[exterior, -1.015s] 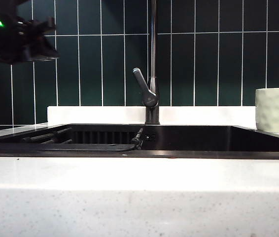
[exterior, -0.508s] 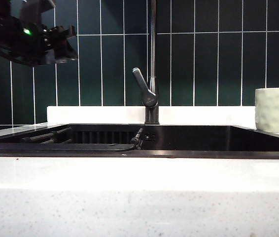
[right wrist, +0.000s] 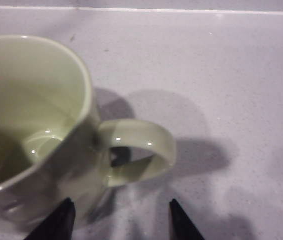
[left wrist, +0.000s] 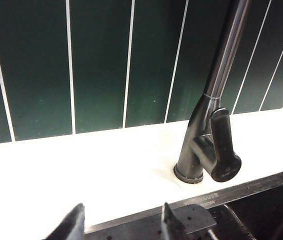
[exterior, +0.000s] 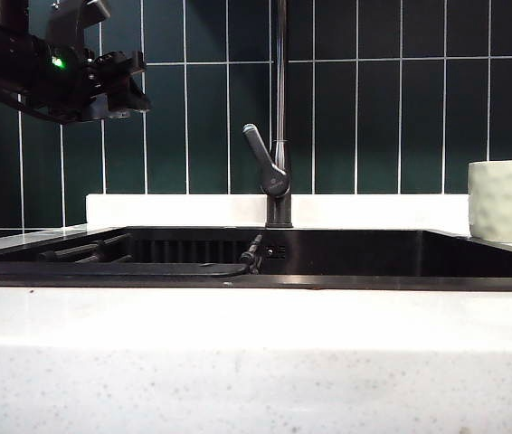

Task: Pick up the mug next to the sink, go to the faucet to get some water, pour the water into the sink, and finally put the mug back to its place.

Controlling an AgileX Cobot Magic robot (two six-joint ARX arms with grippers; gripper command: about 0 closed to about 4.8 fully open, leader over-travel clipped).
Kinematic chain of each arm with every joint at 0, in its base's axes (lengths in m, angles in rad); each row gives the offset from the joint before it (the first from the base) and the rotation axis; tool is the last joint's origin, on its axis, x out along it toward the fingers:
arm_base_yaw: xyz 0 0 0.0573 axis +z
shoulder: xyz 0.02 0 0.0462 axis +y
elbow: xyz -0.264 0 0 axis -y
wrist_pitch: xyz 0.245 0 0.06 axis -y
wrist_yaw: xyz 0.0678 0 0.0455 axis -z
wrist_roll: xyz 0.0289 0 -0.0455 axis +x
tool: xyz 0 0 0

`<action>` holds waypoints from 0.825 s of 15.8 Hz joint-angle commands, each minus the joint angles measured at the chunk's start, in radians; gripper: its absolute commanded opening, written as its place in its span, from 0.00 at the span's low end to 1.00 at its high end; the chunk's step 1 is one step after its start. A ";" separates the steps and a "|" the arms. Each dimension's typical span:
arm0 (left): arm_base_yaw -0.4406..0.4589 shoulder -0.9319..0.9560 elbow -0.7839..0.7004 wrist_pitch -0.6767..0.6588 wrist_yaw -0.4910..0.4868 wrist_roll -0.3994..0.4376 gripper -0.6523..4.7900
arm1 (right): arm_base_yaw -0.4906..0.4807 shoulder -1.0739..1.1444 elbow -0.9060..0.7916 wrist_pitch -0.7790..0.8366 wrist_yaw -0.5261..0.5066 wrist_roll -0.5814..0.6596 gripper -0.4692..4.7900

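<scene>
I see the left tool (left wrist: 119,225) hanging high at the far left, above the sink's (exterior: 346,258) left end, its dark pointed tips spread wide and empty, facing the slim dark metal faucet (left wrist: 207,135) with its angled lever. My right tool (right wrist: 119,220) also stands wide, holding nothing, tips still short of the mug's (right wrist: 36,125) curved glossy handle. The pale, dimpled ceramic mug sits upright on the white speckled bench (exterior: 256,362) at the sink's right.

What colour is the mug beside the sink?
Pale greenish off-white, glossy; the mug shows best in the right wrist view.
</scene>
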 commanded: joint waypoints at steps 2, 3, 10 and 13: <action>0.001 0.005 0.003 0.013 0.050 0.004 0.47 | 0.001 -0.001 0.003 0.054 -0.049 -0.012 0.58; 0.001 0.012 0.003 0.017 0.052 0.001 0.47 | 0.001 0.000 0.003 0.060 -0.090 -0.012 0.58; 0.001 0.019 0.003 0.028 0.068 0.002 0.47 | 0.001 0.000 0.003 0.050 -0.137 -0.011 0.58; 0.001 0.019 0.003 0.028 0.068 0.001 0.47 | 0.001 0.001 0.003 0.083 -0.146 -0.011 0.58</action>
